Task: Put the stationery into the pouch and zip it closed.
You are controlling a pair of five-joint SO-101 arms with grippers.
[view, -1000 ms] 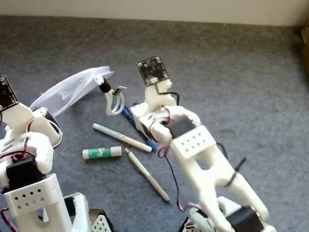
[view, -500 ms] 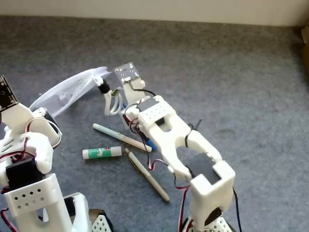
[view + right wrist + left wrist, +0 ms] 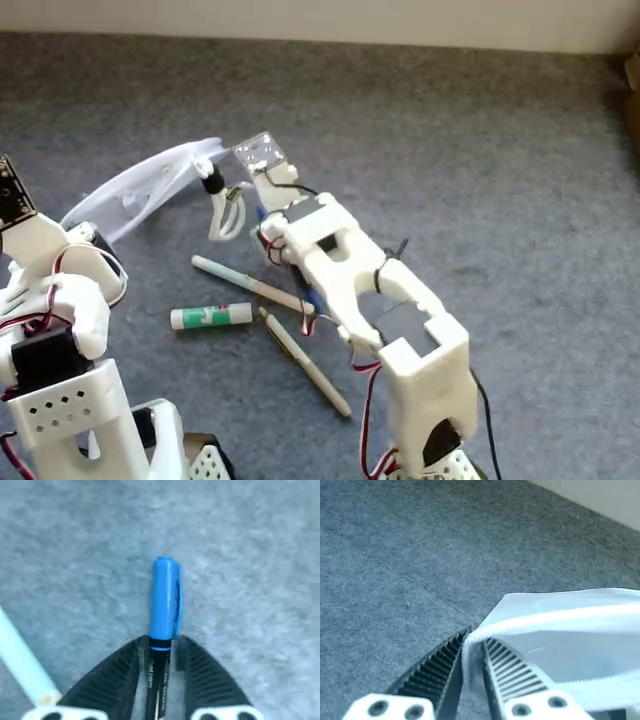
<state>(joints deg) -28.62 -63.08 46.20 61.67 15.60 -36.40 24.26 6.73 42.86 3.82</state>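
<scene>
Left tool (image 3: 474, 639) is pressed together on the rim of the translucent white pouch (image 3: 560, 630), both toothed jaws biting one corner of it. From above I've got the pouch held up above the grey table (image 3: 500, 150), well beyond the glue stick (image 3: 210, 316) on the far side, mouth end pointing toward the right arm. A white loop strap (image 3: 222, 222) hangs off that end, between pouch and glue stick.

Over to the right tool (image 3: 161, 642): jaws apart, one either side of the blue pen (image 3: 164, 597), hugging the black barrel just behind the blue cap. The pen is flat on the table. From above it sits beyond the glue stick and off to its right, mostly hidden under the right arm, the cap end nearest the loop strap.

Pale pen (image 3: 250, 283) lies just beyond the glue stick, slanting across it without touching. Beige pen (image 3: 305, 362) starts just beside the glue stick's right end and runs away toward the near edge.
</scene>
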